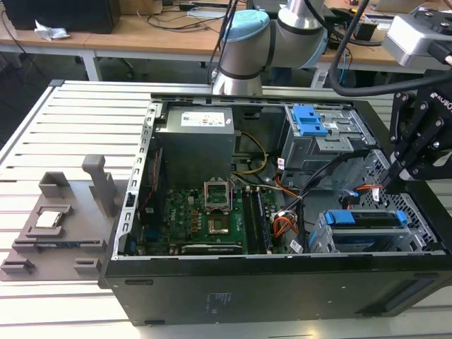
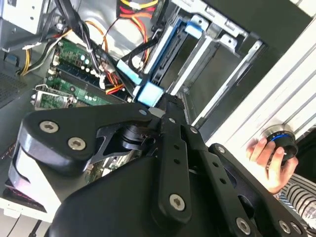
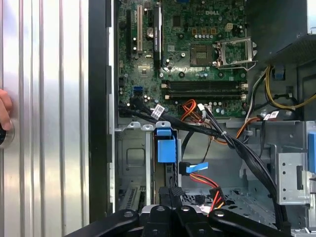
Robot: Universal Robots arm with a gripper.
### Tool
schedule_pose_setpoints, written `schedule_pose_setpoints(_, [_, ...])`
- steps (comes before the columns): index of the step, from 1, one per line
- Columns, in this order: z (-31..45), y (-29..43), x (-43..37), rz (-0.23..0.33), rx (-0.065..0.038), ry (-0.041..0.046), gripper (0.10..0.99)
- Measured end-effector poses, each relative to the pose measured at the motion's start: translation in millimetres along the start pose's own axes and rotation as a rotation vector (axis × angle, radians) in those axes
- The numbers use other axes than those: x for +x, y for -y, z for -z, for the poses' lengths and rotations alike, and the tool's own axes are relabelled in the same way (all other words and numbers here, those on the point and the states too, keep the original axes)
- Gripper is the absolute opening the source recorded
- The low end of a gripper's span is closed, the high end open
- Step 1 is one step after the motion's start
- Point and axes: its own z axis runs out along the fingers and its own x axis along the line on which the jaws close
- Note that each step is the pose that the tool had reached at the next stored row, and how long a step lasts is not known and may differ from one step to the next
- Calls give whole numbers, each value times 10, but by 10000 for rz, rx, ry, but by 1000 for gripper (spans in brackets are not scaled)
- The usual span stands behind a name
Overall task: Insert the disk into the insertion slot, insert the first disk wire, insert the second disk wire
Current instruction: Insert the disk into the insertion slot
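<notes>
The disk (image 1: 367, 229) lies in its blue carrier inside the insertion slot (image 1: 321, 240), the low silver cage at the case's front corner on the exterior view's right. In the first wrist view the carrier's blue tab (image 3: 166, 148) sits between the cage walls (image 3: 133, 158); it also shows in the second wrist view (image 2: 149, 93). My gripper (image 1: 387, 185) hangs just behind the disk's rear end. Its fingertips (image 3: 173, 200) stand close together. A blue-tagged cable (image 3: 197, 168) and red-orange wires (image 3: 210, 185) lie beside it.
The open case holds the motherboard (image 1: 205, 219), a power supply (image 1: 198, 127) and a taller grey cage with a blue latch (image 1: 311, 120). Black cable bundles (image 3: 237, 148) cross near the slot. A person's hand (image 2: 266, 158) rests on a round knob (image 2: 281, 138) outside the case. A grey fixture (image 1: 63, 219) sits on the slatted table.
</notes>
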Motion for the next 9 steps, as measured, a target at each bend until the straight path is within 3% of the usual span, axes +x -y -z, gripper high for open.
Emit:
schedule_pose_setpoints(4, [-1, 135, -46, 1, 0, -26, 106])
schedule_pose_setpoints(9, [-56, 157, -48, 0, -1, -28, 106])
